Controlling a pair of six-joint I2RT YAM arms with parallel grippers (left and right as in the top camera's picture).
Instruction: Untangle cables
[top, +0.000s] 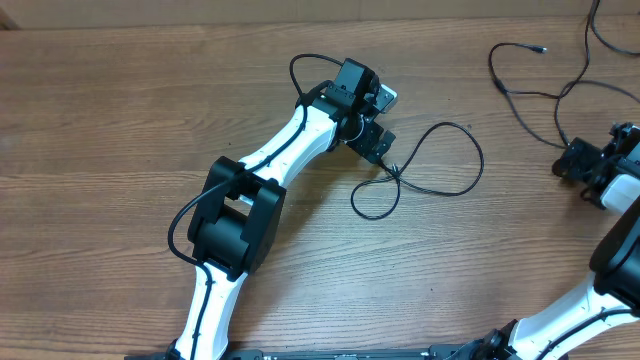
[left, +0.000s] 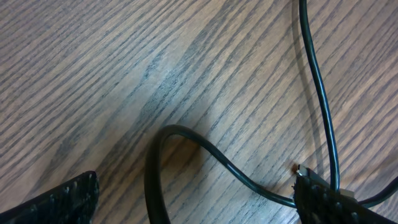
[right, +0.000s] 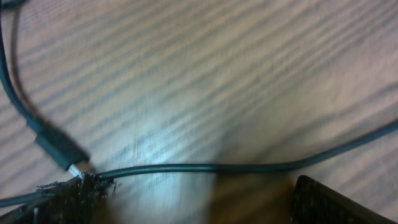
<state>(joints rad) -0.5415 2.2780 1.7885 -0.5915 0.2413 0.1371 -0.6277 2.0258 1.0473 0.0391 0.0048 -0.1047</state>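
Left tool (left: 196, 208) astride looped cable (left: 224, 163)

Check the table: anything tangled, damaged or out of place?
The looped cable crosses over itself beside the left pincer, making a small loop and a large one. The second cable lies apart, running to the right pincer. Both pincers are open. No damage visible.

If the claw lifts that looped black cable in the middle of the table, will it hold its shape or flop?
Likely floppy: the cable lies in loose loops crossing itself, so lifted at one point it would probably sag. It looks thin, so probably light. Pushed, it would likely slide and bend on the wooden table rather than roll.
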